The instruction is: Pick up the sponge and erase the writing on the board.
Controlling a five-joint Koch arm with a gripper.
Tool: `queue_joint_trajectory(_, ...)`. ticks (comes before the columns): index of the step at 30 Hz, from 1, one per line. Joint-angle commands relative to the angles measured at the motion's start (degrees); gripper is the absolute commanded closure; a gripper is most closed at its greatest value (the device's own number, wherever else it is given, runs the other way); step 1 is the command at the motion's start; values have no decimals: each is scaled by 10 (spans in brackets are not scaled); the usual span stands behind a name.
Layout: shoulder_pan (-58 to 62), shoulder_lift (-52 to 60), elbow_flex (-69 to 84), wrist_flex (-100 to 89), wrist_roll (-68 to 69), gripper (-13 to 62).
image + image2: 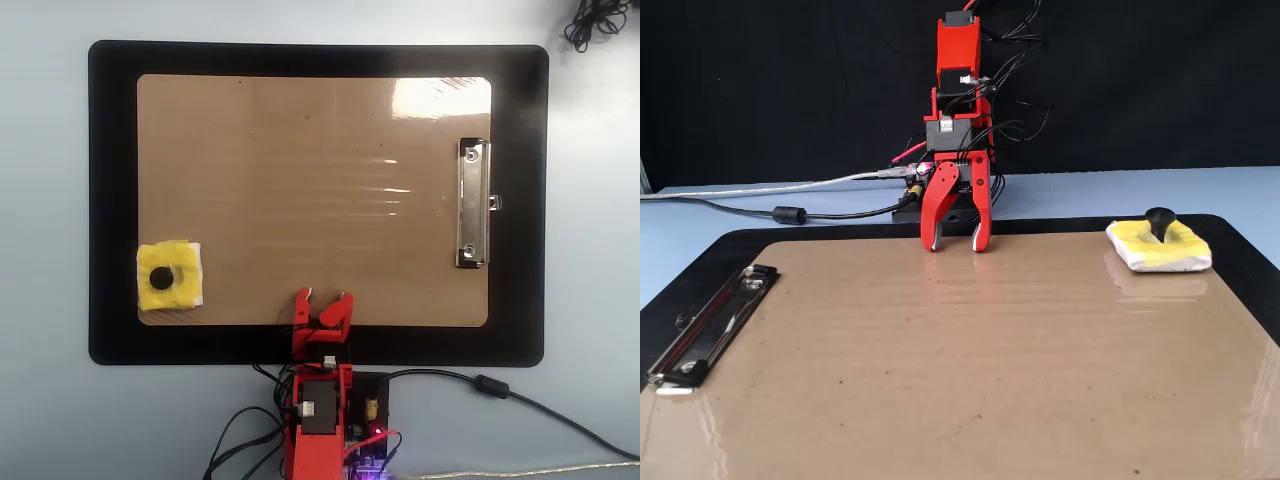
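In the overhead view, the sponge is seen at the far left of the board, lying flat on the board's lower-left corner with its black knob facing up; in the fixed view it is found at the right instead, close to the board's back edge. No writing can be made out on the board in either view; only glare streaks and a few faint specks are shown, so the marks to be erased cannot be located from these pictures.

Further right in the overhead view, the gripper is held over the board's lower edge, near the middle, well apart from the sponge. Its jaws are spread, with clear space visible between the two tips in the fixed view, and nothing is held.

To the right, the silver clip is fixed along the board's short side.

Several risks are judged likely. The sponge is small and low, so the knob could be missed or only pinched at an edge, and the pad could be pushed off the board's corner onto the black mat. The glossy board could be shifted if the sponge is pressed down hard. Without visible writing, the wrong patch could be wiped. A wide sweep to the right could be caught against the clip.
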Motion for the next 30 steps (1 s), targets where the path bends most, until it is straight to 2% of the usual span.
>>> queue_joint_trajectory(1, 5, 22, -4, 2, 1, 150)
queue_joint_trajectory(15, 21, 23, -9, 32, 1, 151)
queue_joint_trajectory(17, 33, 24, -17, 139, -2, 150)
queue_joint_trajectory(22, 89, 23, -122, 625, 0, 145)
queue_joint_trajectory(30, 92, 21, -134, 601, 9, 143)
